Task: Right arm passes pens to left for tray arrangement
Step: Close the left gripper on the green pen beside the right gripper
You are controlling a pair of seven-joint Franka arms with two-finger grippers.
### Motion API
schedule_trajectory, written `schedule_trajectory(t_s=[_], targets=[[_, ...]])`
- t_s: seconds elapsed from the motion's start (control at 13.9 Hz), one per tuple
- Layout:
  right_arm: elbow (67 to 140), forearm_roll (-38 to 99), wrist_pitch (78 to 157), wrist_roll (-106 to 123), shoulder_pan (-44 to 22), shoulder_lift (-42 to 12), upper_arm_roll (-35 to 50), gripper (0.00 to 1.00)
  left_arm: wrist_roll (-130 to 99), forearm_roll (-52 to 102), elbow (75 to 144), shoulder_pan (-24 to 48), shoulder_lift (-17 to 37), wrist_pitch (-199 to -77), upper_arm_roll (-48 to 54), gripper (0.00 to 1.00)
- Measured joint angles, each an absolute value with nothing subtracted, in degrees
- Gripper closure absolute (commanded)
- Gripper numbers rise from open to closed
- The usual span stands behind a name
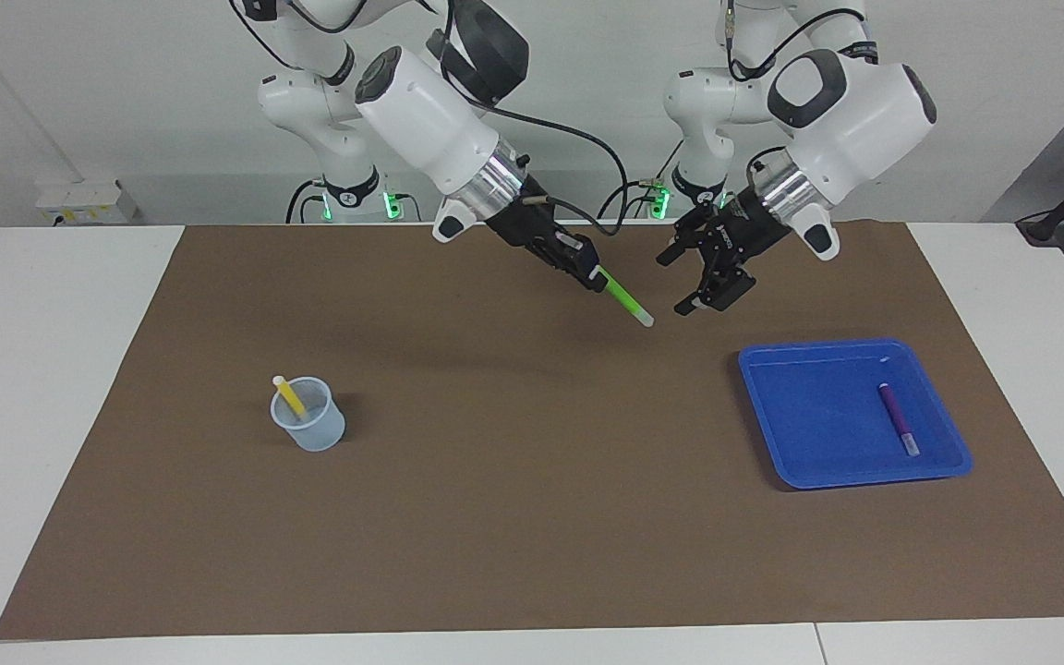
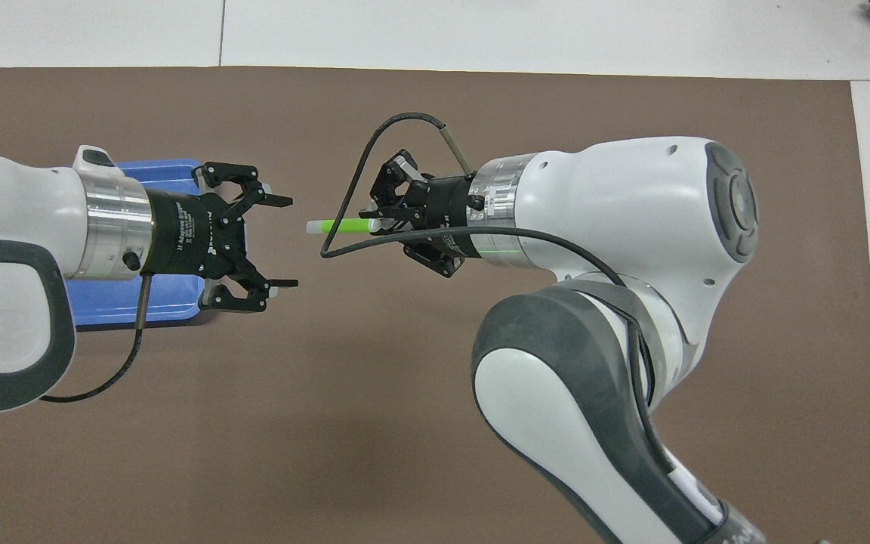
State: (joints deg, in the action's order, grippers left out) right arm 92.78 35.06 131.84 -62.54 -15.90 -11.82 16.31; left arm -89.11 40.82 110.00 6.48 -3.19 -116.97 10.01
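Note:
My right gripper [image 1: 592, 275] [image 2: 378, 221] is shut on the green pen [image 1: 624, 300] [image 2: 340, 225] and holds it up over the middle of the mat, white tip slanting down toward the left arm's end. My left gripper [image 1: 672, 286] [image 2: 290, 242] is open in the air just short of that tip, facing it without touching. The blue tray [image 1: 851, 476] [image 2: 103, 302] lies at the left arm's end with the purple pen [image 1: 896, 417] in it. The yellow pen [image 1: 289, 394] leans in the cup [image 1: 310, 429].
A brown mat [image 1: 532, 517] covers most of the white table. The cup stands toward the right arm's end. In the overhead view the left arm hides much of the tray, and the right arm covers the cup.

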Motion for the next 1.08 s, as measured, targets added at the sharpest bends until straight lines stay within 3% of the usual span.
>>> schedule_trajectory(t_s=[0.5, 0.86, 1.08], targets=[[92.86, 35.06, 131.84, -62.54, -15.9, -11.82, 16.31, 0.94, -89.28, 41.71, 110.25, 9.21, -3.19, -121.85, 10.02, 0.08], [92.97, 35.06, 131.84, -62.54, -16.5, -11.94, 16.32, 0.94, -89.39, 41.74, 111.0, 10.95, -3.18, -125.3, 10.03, 0.26], [93.01, 35.06, 131.84, -62.54, -16.96, -12.02, 16.33, 0.94, -89.39, 41.75, 112.07, 11.31, -3.17, -127.05, 10.05, 0.51]])
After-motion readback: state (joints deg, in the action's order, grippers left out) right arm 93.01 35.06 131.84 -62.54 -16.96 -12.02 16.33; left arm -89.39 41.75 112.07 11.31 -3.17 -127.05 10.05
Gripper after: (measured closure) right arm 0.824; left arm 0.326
